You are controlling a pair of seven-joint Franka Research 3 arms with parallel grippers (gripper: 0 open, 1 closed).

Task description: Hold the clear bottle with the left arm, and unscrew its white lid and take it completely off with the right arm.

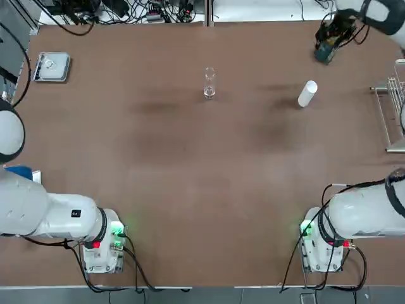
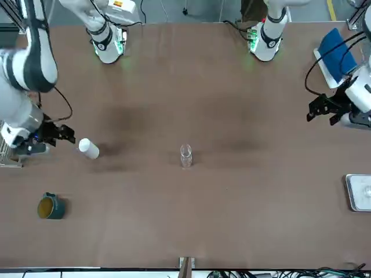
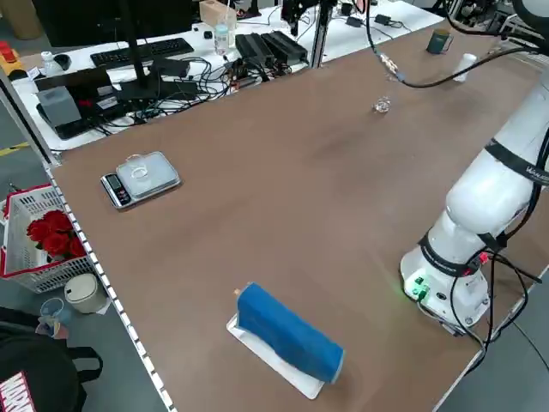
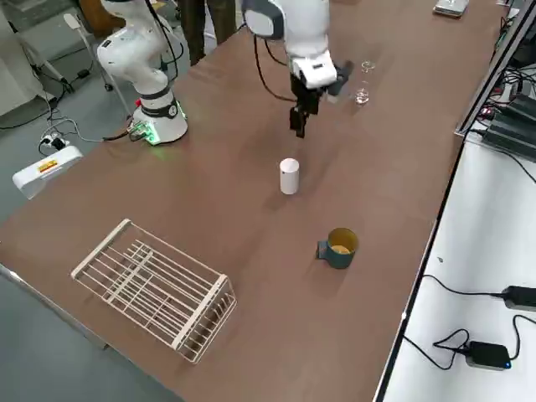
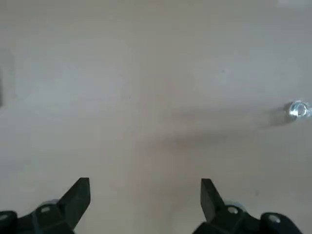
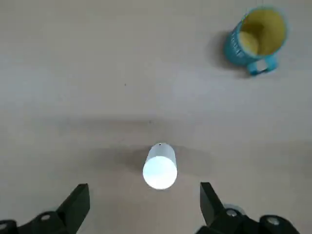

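Right gripper: fingers spread wide, holding nothing, hanging above the white lid. White lid: off the bottle, standing upright on the brown table, toward the robot's right. Clear bottle: upright, open-rimmed, mid-table at the far side, well apart from the lid (nothing touches it). Left gripper: fingers equally wide, empty, raised over bare table at the robot's left, the bottle off to one side. Teal mug: yellowish inside, near the far right corner, beyond the lid. Wire rack: right table edge.
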